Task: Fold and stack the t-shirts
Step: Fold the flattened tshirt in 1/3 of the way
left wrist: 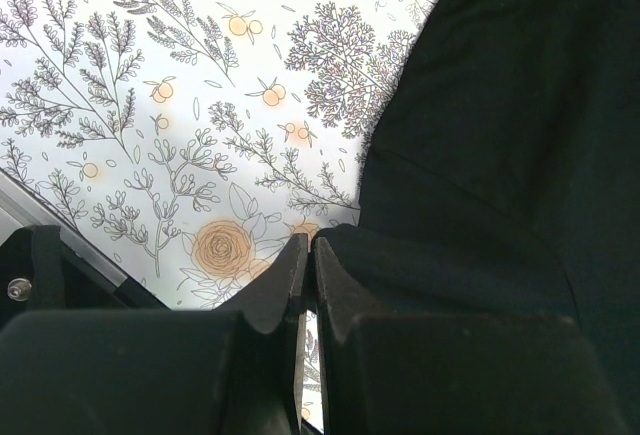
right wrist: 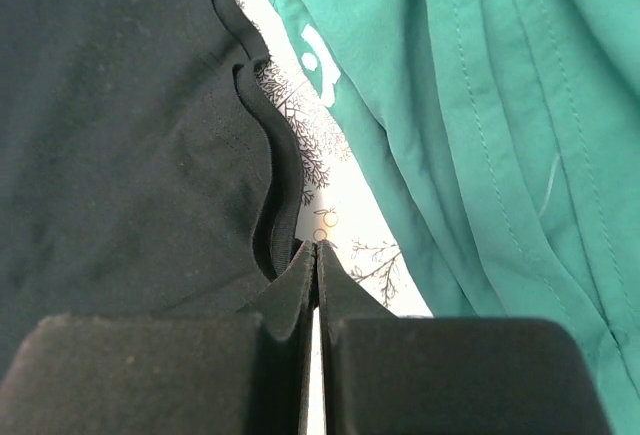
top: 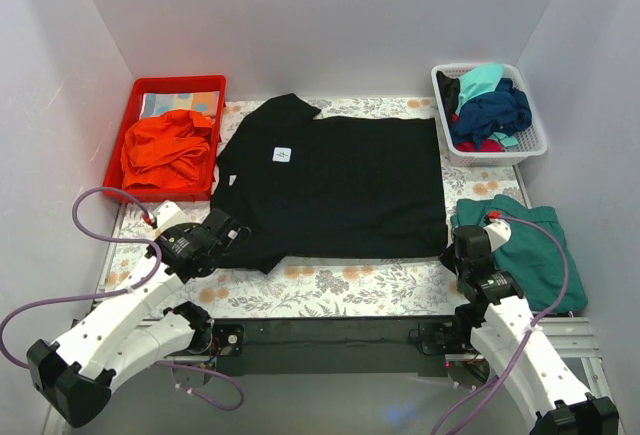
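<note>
A black t-shirt (top: 340,180) with a small white neck label (top: 282,155) lies spread flat on the floral cloth, collar to the left. My left gripper (top: 232,230) is at its near left corner. In the left wrist view the gripper (left wrist: 308,245) is shut, pinching the edge of the black cloth (left wrist: 500,135). My right gripper (top: 452,252) is at the near right corner. In the right wrist view it (right wrist: 316,247) is shut on the black hem (right wrist: 120,125). A folded teal t-shirt (top: 535,245) lies just right of it, also in the right wrist view (right wrist: 480,105).
A white basket (top: 540,140) at the back right holds turquoise and navy shirts. A red tray (top: 170,85) at the back left holds orange cloth (top: 168,150). White walls enclose the table on three sides.
</note>
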`<move>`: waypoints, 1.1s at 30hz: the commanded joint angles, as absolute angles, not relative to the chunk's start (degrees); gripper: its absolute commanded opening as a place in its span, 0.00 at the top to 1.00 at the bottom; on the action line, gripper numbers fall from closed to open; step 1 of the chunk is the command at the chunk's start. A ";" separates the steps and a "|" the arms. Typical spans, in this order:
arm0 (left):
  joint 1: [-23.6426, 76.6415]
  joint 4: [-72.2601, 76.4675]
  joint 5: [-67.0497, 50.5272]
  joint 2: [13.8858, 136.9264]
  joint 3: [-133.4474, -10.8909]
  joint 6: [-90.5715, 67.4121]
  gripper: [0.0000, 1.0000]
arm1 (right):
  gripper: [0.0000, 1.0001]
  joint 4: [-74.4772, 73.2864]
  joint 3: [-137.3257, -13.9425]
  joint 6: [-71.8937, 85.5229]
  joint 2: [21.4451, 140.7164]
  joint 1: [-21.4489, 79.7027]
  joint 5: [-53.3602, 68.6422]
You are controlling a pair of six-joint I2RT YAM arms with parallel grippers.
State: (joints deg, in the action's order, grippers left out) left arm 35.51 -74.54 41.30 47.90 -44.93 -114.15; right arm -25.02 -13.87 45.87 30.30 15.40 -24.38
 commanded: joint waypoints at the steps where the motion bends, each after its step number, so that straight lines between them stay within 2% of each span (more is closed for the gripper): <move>1: 35.60 -79.54 43.95 46.67 -45.52 -143.44 1.00 | 0.99 -29.18 -18.02 48.16 28.39 15.29 -28.91; 6: 35.60 -76.30 45.61 49.73 -46.58 -138.27 1.00 | 0.99 -29.01 -18.45 47.90 26.54 15.38 -28.74; 9: 35.60 -69.98 45.53 52.89 -47.90 -131.00 1.00 | 0.99 -27.34 -19.25 46.15 27.15 15.29 -28.22; 10: 35.60 -63.61 45.61 53.78 -48.25 -127.30 1.00 | 0.99 -25.59 -19.77 45.53 27.42 15.29 -28.13; 14: 35.51 -57.66 46.49 60.63 -53.25 -120.85 1.00 | 0.99 -21.89 -21.09 43.25 29.44 15.29 -28.83; 23: 35.07 -54.85 55.45 71.45 -68.11 -115.41 1.00 | 0.99 -12.23 -24.96 39.03 35.77 15.21 -27.77; 33: 28.22 -42.89 53.45 79.97 -73.47 -106.26 1.00 | 0.99 -1.33 -29.88 34.64 49.37 15.21 -28.83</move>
State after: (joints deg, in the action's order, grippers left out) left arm 31.05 -47.42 51.66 77.34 -70.78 -108.71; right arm -9.76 -26.52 37.50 44.69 15.40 -26.96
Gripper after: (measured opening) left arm 0.019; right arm 0.020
